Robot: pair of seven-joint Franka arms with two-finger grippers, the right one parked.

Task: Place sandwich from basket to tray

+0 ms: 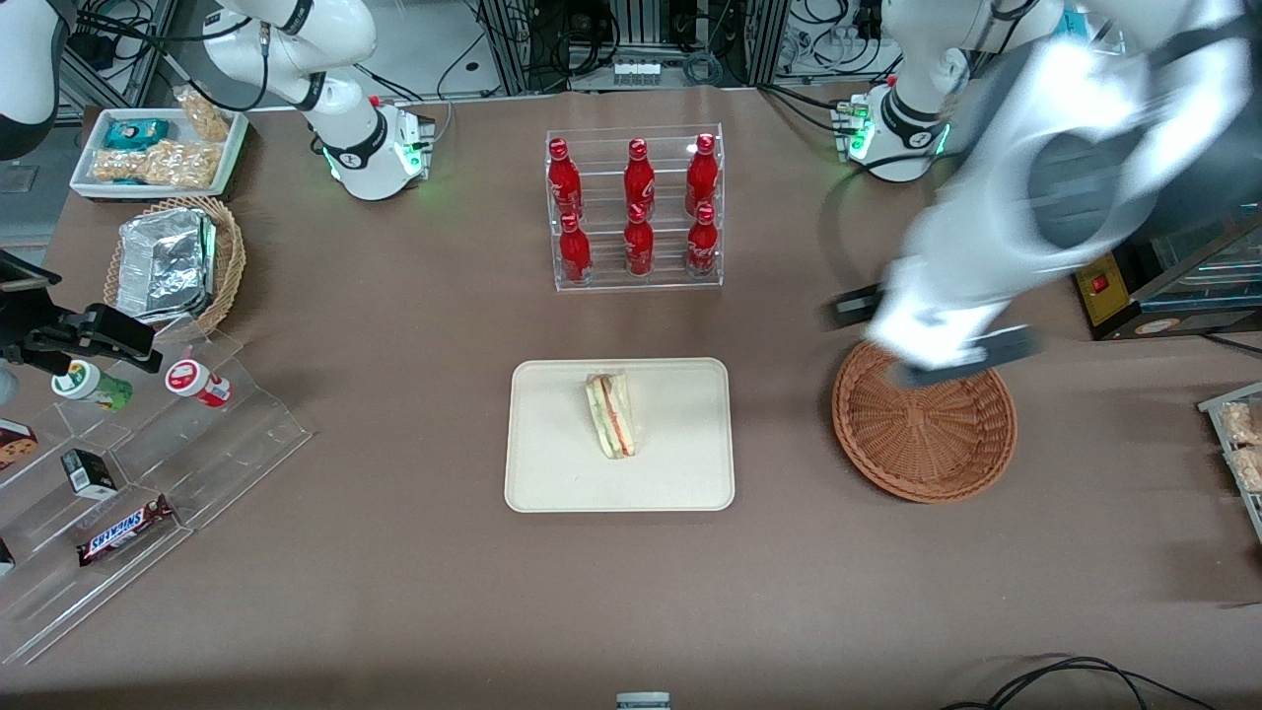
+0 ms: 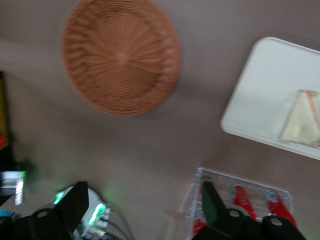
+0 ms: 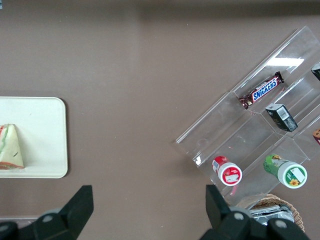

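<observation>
- The sandwich (image 1: 611,414) lies flat on the tray (image 1: 552,473), close to the tray's middle, with its long edge running from the near rim toward the farther rim.
- Its pale bread and its red, orange and green filling layers show through the clear wrap.
- The tray sits on the brown table (image 1: 394,552), nearer to the front camera than the clear rack (image 1: 636,276) of 6 red bottles (image 1: 639,182).
- The basket (image 1: 927,444) stands on the table beside the tray, toward the working arm's end, with a strip of bare table between the 2.
- The left arm's gripper (image 2: 142,207) hangs in the air above the table, touching nothing.
- Its 2 fingers (image 2: 75,205) are spread wide apart, with nothing between them.
- In the front view the working arm (image 1: 986,247) shows as a motion-blurred shape over the basket's farther rim.
- From the wrist camera the basket, a corner of the tray with the sandwich on it, and the bottle rack all appear below the gripper.
</observation>
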